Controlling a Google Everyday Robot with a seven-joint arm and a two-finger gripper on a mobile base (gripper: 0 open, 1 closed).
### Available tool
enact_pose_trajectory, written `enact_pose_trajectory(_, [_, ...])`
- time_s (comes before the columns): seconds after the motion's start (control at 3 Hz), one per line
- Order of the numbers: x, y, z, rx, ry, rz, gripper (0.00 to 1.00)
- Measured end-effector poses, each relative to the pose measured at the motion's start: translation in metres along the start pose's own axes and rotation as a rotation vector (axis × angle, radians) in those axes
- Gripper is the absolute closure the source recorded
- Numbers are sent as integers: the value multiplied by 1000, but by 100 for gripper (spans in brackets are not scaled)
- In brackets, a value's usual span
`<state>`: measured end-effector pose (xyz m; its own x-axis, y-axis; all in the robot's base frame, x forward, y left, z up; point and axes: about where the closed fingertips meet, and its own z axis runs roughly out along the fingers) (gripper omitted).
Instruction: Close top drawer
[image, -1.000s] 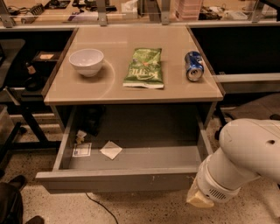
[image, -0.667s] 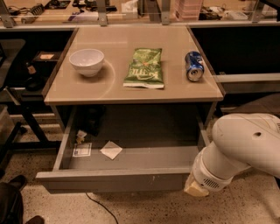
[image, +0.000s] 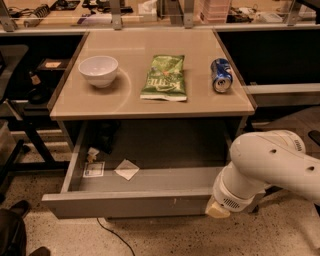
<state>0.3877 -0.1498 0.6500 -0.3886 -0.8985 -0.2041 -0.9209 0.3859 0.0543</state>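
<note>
The top drawer (image: 125, 204) is a wide grey metal drawer pulled far out from under the beige table top (image: 150, 107). Paper scraps (image: 126, 169) and a small label (image: 93, 169) lie on its floor at the left. My white arm (image: 270, 162) reaches in from the right. My gripper (image: 218, 210) shows only as a beige tip at the arm's end, at the right end of the drawer front. I cannot tell whether it touches the front.
On the table top stand a white bowl (image: 98, 70) and a green snack bag (image: 165, 77), and a blue can (image: 221, 75) lies on its side. A black cable (image: 112, 235) runs on the speckled floor below. Dark shelving stands on both sides.
My arm has moved left and a little down, bringing the beige tip closer to the right end of the drawer front. The drawer has moved slightly inward.
</note>
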Motion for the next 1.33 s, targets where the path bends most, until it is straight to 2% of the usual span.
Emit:
enact_pose_trajectory(0.33, [0, 0, 1, 0, 0, 0, 82])
enact_pose_trajectory(0.67, [0, 0, 1, 0, 0, 0, 51])
enact_pose_trajectory(1.33, [0, 0, 1, 0, 0, 0, 5])
